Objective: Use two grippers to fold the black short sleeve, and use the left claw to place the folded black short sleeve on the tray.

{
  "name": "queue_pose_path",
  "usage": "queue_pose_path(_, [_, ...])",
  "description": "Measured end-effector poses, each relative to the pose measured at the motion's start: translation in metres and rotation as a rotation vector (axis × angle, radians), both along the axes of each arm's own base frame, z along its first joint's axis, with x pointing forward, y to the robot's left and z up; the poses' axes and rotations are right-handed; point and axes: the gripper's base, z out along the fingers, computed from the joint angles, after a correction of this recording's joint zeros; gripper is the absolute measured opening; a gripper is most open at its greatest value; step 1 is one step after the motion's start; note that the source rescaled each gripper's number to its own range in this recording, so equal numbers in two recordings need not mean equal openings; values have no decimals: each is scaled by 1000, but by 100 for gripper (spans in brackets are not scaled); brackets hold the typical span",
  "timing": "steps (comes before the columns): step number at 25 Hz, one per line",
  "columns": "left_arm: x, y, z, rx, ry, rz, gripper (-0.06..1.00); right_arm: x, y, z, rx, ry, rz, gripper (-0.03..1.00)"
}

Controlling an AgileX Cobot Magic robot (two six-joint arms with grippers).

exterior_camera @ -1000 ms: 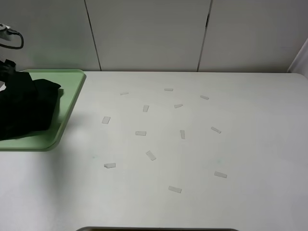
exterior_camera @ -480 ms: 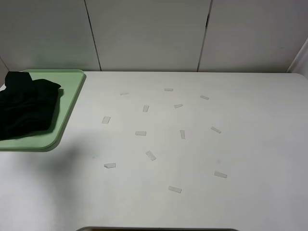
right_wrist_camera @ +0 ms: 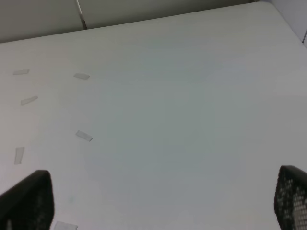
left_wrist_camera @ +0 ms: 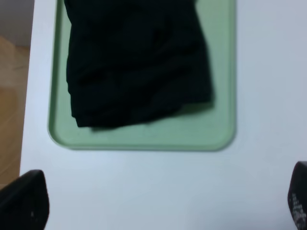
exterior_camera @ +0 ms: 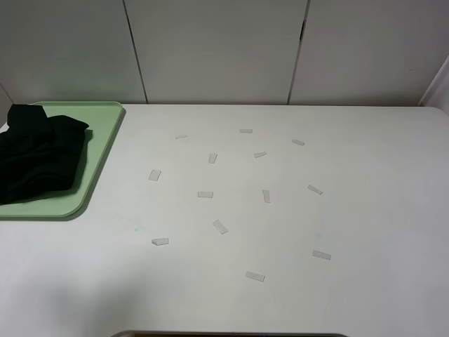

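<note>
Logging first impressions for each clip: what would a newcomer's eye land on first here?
The black short sleeve, bunched in a folded heap on the mint-green tray at the far left of the table, stands out most against the pale surroundings. Next come the small strips of clear tape scattered over the middle of the white table. Neither arm shows in the high view; each wrist view shows only dark finger tips set wide apart, holding nothing.

Short sleeve point(exterior_camera: 38, 158): plain black. Tray point(exterior_camera: 105, 133): pale mint green. Table point(exterior_camera: 365, 210): white, dotted with pale grey tape strips point(exterior_camera: 220, 226).
</note>
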Motion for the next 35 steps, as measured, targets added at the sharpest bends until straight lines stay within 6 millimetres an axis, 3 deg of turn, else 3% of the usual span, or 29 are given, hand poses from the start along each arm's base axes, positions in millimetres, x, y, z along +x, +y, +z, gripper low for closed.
queue_pose_path(4, [-31,-12,9,1,-50,-36,100,0,0,0,0,0,0,100])
queue_pose_path(12, [-79,-27,7,-21,-104,-66,100,0,0,0,0,0,0,100])
queue_pose_path(20, [-128,-41,-34,-69,-177,-94,100,0,0,0,0,0,0,100])
queue_pose_path(26, [-155,-48,-74,-81,-222,-106,100,0,0,0,0,0,0,100])
queue_pose_path(35, [-167,-43,-104,-32,-321,-175,100,0,0,0,0,0,0,100])
